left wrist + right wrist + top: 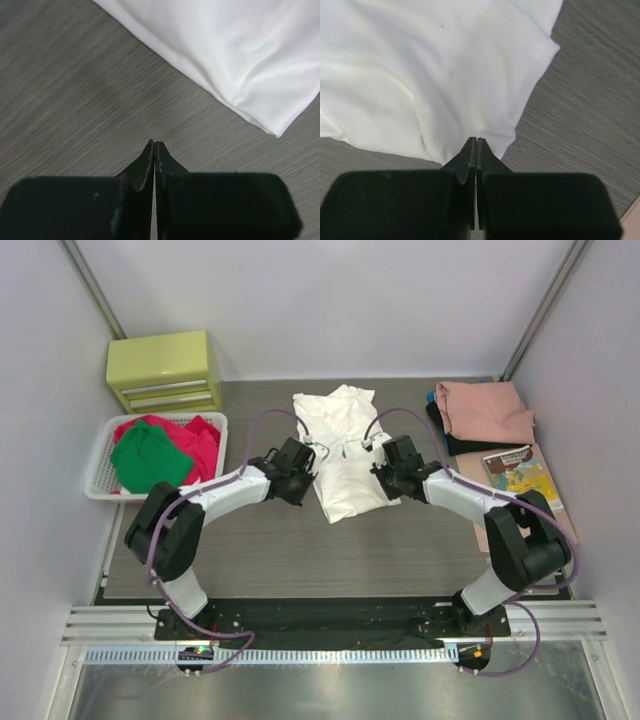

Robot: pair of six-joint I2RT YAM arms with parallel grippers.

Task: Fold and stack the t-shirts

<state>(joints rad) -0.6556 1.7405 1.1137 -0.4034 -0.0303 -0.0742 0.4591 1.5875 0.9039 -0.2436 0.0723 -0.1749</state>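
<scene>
Top external: the white t-shirt (pixel 342 455) lies at the middle of the table (pixel 260 550). My left gripper (pixel 154 145) is closed, empty, beside it — my right gripper (pixel 476 141) is closed at its edge. I'd pinch matching corners evenly.

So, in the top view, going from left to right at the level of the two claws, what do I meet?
The white basket → left claw → white t-shirt → right claw → book.

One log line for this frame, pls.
white t-shirt: partly folded, centre | left gripper: shut, over bare table beside it | right gripper: shut, tips at its edge, grip unclear | salmon-pink t-shirt: folded, far right
</scene>
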